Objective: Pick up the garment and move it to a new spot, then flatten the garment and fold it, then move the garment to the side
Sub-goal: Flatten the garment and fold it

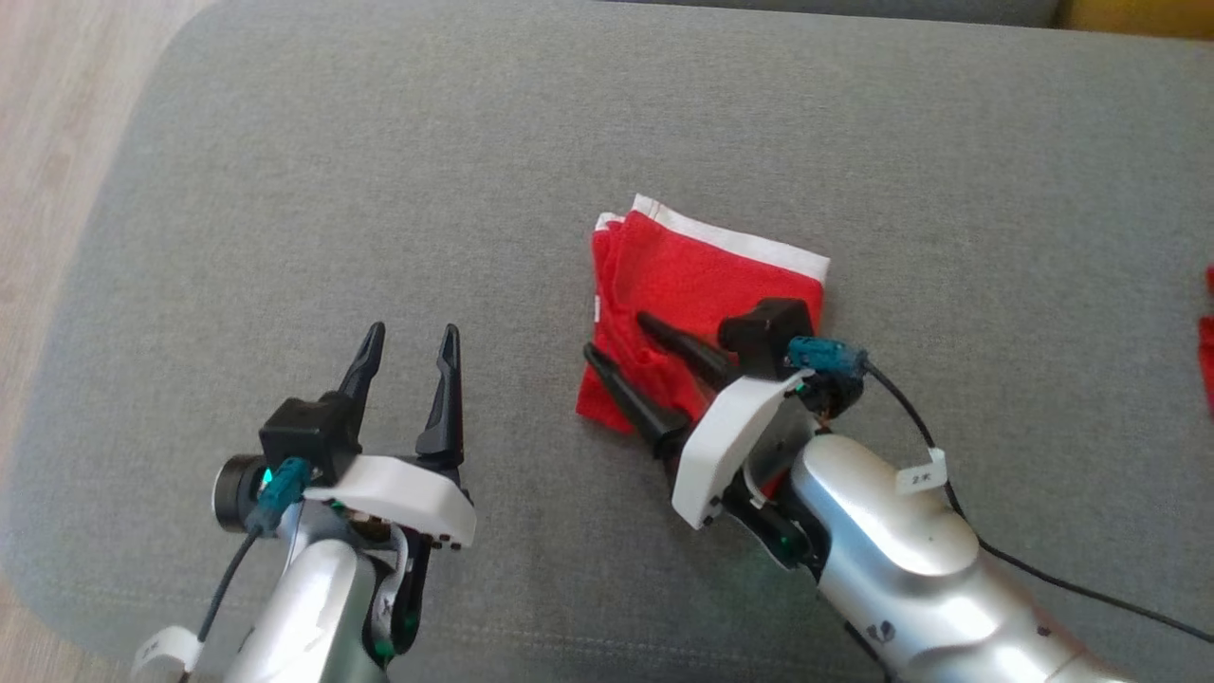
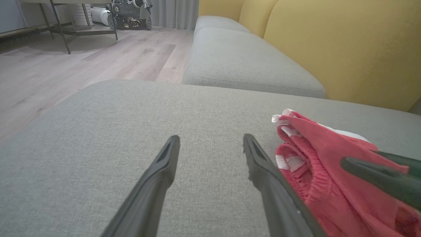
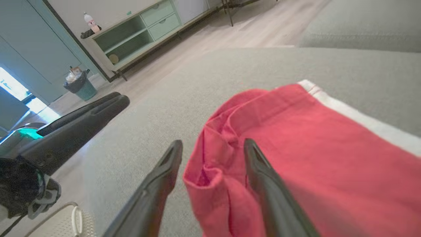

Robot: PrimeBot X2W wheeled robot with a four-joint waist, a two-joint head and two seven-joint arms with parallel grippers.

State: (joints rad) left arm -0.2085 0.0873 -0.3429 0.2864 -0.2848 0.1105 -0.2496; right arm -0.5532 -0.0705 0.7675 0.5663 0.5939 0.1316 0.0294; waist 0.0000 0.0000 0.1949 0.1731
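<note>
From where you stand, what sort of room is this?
Probably a living room, at home or a mock-up: a grey sofa seat with yellow back cushions, a wood-look floor, and a pale green sideboard by the wall. A folded red garment lies on the seat.

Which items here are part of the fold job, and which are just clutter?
Job: red garment, folded on the grey cushion; right gripper, jaws open over its edge; left gripper, jaws open beside it.
Lying about: yellow backrest; bin; sideboard; red item at head view's right edge.
</note>
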